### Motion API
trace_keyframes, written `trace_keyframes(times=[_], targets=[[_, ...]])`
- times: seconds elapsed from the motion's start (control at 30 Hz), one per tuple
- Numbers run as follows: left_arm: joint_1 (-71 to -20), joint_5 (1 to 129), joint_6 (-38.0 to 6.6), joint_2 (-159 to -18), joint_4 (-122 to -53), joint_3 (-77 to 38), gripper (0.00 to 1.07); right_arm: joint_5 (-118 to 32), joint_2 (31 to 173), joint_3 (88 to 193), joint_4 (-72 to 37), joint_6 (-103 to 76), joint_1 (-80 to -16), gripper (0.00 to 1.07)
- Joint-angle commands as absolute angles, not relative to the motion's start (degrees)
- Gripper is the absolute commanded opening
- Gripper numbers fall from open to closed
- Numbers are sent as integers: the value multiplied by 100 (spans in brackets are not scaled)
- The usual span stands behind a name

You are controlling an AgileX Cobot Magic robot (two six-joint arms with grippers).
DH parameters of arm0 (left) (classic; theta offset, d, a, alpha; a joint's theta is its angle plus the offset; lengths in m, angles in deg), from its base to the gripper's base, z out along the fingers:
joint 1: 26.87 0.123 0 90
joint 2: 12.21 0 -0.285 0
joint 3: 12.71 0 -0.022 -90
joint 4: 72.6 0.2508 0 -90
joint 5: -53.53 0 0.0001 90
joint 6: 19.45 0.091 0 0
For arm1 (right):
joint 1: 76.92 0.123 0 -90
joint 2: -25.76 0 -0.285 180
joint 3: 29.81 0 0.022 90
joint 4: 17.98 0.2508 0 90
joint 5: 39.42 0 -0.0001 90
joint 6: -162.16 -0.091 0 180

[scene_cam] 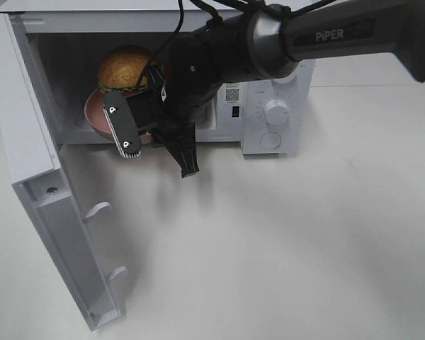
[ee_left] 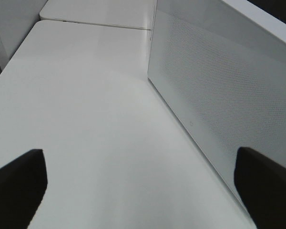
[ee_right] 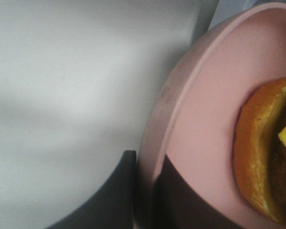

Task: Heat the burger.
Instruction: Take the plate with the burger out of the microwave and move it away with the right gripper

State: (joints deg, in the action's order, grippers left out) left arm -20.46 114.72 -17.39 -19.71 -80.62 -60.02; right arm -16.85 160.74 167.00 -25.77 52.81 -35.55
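From the high camera, the white microwave (scene_cam: 269, 106) is sitting at the back of the white table (scene_cam: 283, 241) with its door (scene_cam: 35, 177) swinging wide open toward the left, and the burger (scene_cam: 124, 69) is sitting inside the cavity on a pink plate (scene_cam: 93, 113), golden bun on top and a strip of green lettuce showing beneath it. The right arm (scene_cam: 283, 35) is reaching across from the upper right into the oven's mouth, and the right claw (scene_cam: 152, 131) is sitting at the near edge of the plate, its black body blocking much of the opening; the dials (scene_cam: 275, 112) on the control panel are showing just right of the arm. Over to the left wrist camera: the left claw (ee_left: 143, 191) is hanging over bare table with its two dark fingers (ee_left: 16, 186) spread as wide as they go and nothing between them, and the outer face of the oven door, dotted with a fine mesh pattern, is standing just beside it. Now the right wrist camera, very close in: the pink plate's rim (ee_right: 157, 133) is running right between the dark fingers (ee_right: 181, 200), which are pinching down on it, nearly closed, one on each side of the edge. The burger's lower bun is resting on the plate just beyond the grip, with a bit of yellow and dark filling at the frame's edge.
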Motion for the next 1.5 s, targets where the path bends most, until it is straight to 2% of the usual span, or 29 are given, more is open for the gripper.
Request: trace_keyframes(times=[0.03, 1.03, 1.5], targets=[[-2034, 11432, -1751, -1943, -8062, -6019, 100, -2252, 15731, 16402, -2652, 5418, -3527, 0], [-2034, 11432, -1751, -1943, -8068, -6019, 100, -3942, 13313, 12832, -2772, 5435, -3527, 0], [-2034, 11432, -1751, -1943, -8068, -6019, 100, -3851, 12098, 11664, -2772, 5413, -3527, 0]])
